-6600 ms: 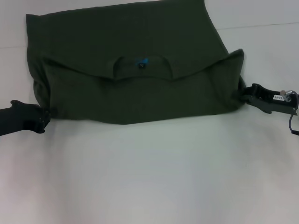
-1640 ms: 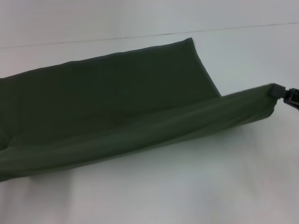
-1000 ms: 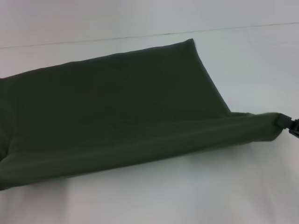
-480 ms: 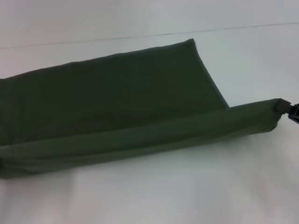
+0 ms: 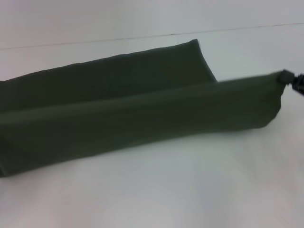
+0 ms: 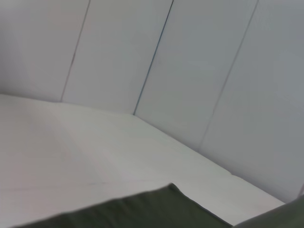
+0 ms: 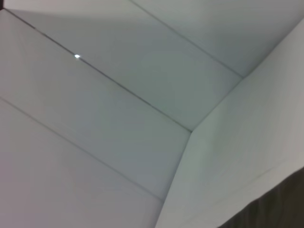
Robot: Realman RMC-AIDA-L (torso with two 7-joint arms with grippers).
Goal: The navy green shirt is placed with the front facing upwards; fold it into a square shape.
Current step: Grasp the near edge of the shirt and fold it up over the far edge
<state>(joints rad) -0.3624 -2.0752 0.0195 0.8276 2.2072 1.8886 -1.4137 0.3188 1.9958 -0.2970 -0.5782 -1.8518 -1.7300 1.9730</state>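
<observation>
The navy green shirt (image 5: pixel 118 90) stretches across the white table as a long dark band, plain side showing, with no lettering or label in sight. Its near folded edge is raised off the table and hangs as a flap in front of the far layer. My right gripper (image 5: pixel 287 78) is shut on the flap's right corner at the head view's right border. The flap's left end runs off the left border, and my left gripper does not show there. A strip of the shirt (image 6: pixel 142 211) shows in the left wrist view, and a corner of the shirt (image 7: pixel 275 206) shows in the right wrist view.
The white table (image 5: pixel 156 190) spreads in front of the shirt. A pale panelled wall (image 6: pixel 190 71) with thin dark seams rises behind the table, and the right wrist view looks at a corner of the wall (image 7: pixel 142 95).
The shirt's near folded edge has risen and swung toward the far side. My right gripper has moved up with its corner. The hanging flap now covers more of the far layer.
</observation>
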